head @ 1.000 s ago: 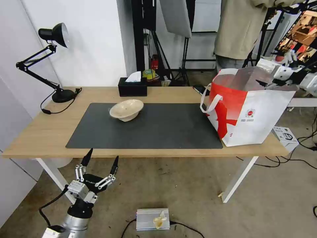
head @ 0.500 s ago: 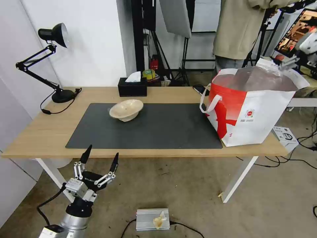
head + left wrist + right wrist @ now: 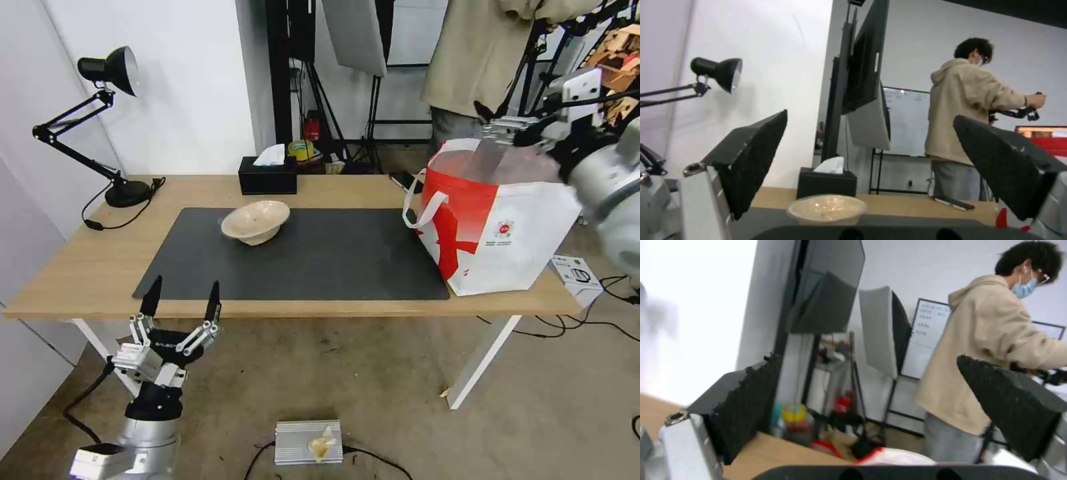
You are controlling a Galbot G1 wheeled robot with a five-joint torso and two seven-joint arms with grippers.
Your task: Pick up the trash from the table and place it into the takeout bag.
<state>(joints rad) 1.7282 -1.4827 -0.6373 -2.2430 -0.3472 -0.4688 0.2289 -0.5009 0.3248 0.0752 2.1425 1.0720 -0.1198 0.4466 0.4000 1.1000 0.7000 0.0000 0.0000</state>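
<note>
Light-wood planks make up the long rectangular bench [image 3: 93, 267] in front of me, standing on white legs with a large dark grey mat [image 3: 300, 257] spread over its middle. On that mat, toward my left and the far edge, sits a shallow beige bowl [image 3: 255, 221], tilted a little, apart from everything else; my left wrist view shows the same bowl [image 3: 827, 208] straight ahead between my left fingers [image 3: 751, 160]. Just behind it on the bare wood stands a black tissue box [image 3: 267, 176] with a white tissue poking out. At the right end of the bench stands the large white-and-red insulated takeout bag [image 3: 507, 227], upright, its silver foil lining showing at the open mouth and a white strap handle [image 3: 421, 203] hanging off its left side. My left hand [image 3: 181, 307] is held up at the near edge of the bench, in front of the mat's left corner, fingers pointing up and spread wide with nothing between them. My right hand [image 3: 497, 123] hovers over the far rim of the bag's mouth, and in the right wrist view its dark fingers [image 3: 746, 403] stand wide apart and empty. A black articulated desk lamp [image 3: 100, 120] stands at the bench's far left corner.
</note>
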